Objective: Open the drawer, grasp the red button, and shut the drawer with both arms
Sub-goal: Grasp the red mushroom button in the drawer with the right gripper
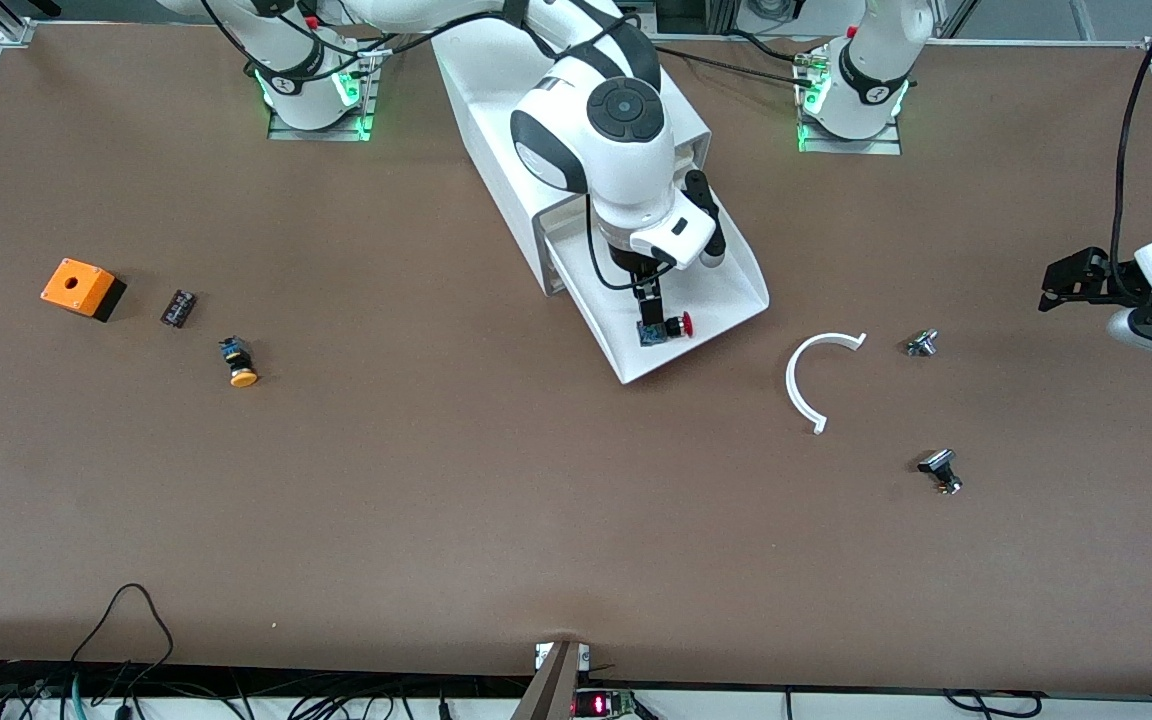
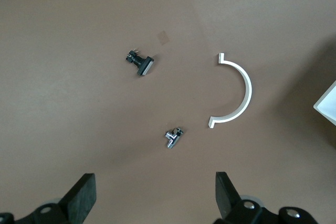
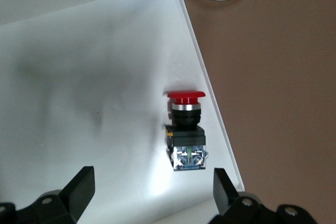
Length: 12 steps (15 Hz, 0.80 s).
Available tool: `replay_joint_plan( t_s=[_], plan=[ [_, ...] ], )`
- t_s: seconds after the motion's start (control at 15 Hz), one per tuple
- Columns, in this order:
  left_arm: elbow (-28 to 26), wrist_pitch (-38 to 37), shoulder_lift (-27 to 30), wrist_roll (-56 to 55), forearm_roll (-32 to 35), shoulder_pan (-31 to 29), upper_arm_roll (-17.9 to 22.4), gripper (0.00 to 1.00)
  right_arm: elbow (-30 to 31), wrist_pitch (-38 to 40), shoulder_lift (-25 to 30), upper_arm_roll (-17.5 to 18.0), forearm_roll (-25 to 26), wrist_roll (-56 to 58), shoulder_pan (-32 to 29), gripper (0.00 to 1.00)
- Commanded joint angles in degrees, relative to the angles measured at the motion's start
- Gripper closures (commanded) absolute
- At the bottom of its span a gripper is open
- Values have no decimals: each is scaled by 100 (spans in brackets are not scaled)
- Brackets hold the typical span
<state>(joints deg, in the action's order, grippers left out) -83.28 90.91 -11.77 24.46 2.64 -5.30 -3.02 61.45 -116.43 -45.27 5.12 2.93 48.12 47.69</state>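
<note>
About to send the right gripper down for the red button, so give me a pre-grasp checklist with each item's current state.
1. Drawer pulled out of the cabinet: ok.
2. Red button lying on its side in the drawer, unobstructed: ok.
3. Right gripper open: ok.
4. Right gripper over the button, fingers still above it: ok.
5. Button gripped: not ok, fingers apart from it.
6. Left gripper open, waiting over the table at the left arm's end, above the white curved piece and two small metal parts: ok.

Even overhead light — soft shadows, sharp focus
</note>
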Motion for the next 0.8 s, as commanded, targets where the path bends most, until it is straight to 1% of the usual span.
replay_joint_plan(
  t_s=[0.0, 0.13, 0.6, 0.67, 0.74],
  plan=[
    [207, -144, -115, -99, 131, 37, 3, 0, -239, -422, -368, -45, 103, 84, 21, 0],
    [216, -144, -115, -326, 131, 37, 3, 0, -239, -590, -448, -55, 94, 84, -14, 0],
    [224, -153, -115, -1222, 105, 29, -6, 0, -212, -626, -597, -116, 103, 92, -14, 0],
    [224, -153, -115, -1337, 96, 29, -6, 0, -221, -626, -615, -116, 103, 92, -14, 1],
    [224, -153, -115, -1347, 70, 29, -6, 0, -212, -643, -624, -116, 103, 101, 3, 9]
  ],
)
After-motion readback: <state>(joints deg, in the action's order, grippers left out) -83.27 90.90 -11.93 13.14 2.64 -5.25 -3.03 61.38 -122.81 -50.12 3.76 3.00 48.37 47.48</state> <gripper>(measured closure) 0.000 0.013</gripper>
